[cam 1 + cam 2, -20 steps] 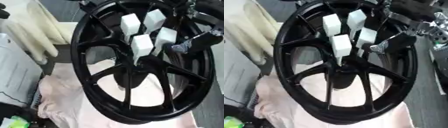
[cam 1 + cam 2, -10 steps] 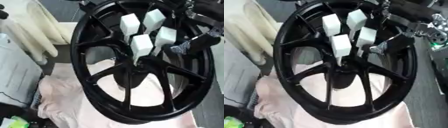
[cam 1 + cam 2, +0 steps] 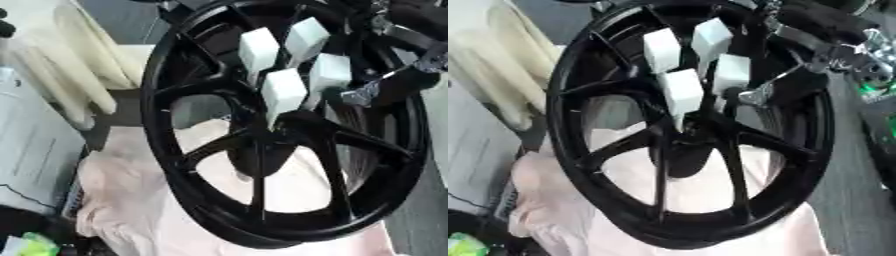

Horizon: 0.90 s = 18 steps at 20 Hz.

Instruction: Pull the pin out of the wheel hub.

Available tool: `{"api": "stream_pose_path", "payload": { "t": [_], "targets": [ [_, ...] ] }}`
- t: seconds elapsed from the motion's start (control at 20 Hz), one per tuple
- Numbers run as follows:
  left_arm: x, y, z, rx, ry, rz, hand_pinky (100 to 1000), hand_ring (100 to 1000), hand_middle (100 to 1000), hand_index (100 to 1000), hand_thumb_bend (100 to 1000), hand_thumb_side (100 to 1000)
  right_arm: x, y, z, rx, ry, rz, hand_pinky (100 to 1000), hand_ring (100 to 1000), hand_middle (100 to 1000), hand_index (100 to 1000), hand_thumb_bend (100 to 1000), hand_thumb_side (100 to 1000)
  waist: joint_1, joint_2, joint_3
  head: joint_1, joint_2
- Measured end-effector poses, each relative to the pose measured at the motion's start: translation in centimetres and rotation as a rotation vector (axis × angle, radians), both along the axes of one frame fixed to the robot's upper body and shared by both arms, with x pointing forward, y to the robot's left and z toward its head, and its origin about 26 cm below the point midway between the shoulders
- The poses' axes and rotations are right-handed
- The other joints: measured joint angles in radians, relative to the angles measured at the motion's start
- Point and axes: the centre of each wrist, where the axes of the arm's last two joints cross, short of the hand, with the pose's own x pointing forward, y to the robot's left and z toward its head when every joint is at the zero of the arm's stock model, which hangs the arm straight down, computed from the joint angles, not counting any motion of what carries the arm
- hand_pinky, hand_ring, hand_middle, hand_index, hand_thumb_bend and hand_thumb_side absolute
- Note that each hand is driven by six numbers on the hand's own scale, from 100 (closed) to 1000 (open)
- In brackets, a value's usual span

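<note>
1. While the black wheel stands tilted on a pale pink cloth, four white block-headed pins stick out of its hub, clustered just above the hub centre toward 12 o'clock.
2. Pin layout, left eye view: one at upper left, one at upper right, one at right, and the nearest and lowest sits just above the hub.
3. Right hand comes in from 1–2 o'clock, black with silver joints, reaching across the rim at the upper right.
4. A silver-tipped finger ends just right of the right-hand pin, at about 3 o'clock from the cluster. Cannot tell if it touches the pin.
5. Hand state: cannot tell. The palm and the other fingers blur into the dark rim and spokes, so it's unclear whether it is curled or straight.
6. No pin visibly enclosed by the hand; all four look seated in the hub.
7. Left hand: only dark fingertips seen, at the top left edge of the left eye view.
8. Surroundings: cream padded object at 10 o'clock, grey-white panel at 9 o'clock, and a small green item at 7 o'clock, bottom corner.
9. Writing/brands: nothing legible on the wheel, pins or panel.
</note>
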Motion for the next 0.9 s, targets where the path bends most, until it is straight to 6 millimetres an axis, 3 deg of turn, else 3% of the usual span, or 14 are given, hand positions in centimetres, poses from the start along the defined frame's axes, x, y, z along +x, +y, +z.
{"api": "stream_pose_path", "payload": {
  "t": [0.1,0.55,0.9],
  "targets": [
    [0.01,-0.01,0.01,0.0,0.0,0.0,601,489,483,702,246,697,0.0,-0.01,-0.03,0.004,0.015,0.003,628,509,373,545,434,219,0.0,0.0,0.003,0.0,0.0],
    [0.02,-0.07,-0.11,-0.007,0.0,-0.001,602,486,482,700,243,699,0.22,-0.24,-0.21,0.002,0.069,0.001,615,481,323,484,448,329,0.0,0.0,0.01,-0.008,0.0],
    [0.02,-0.07,-0.1,-0.007,0.002,-0.001,603,485,481,698,239,700,0.33,-0.28,-0.3,0.045,0.107,-0.013,596,439,253,405,378,392,0.0,0.0,0.015,-0.01,0.0]
  ]
}}
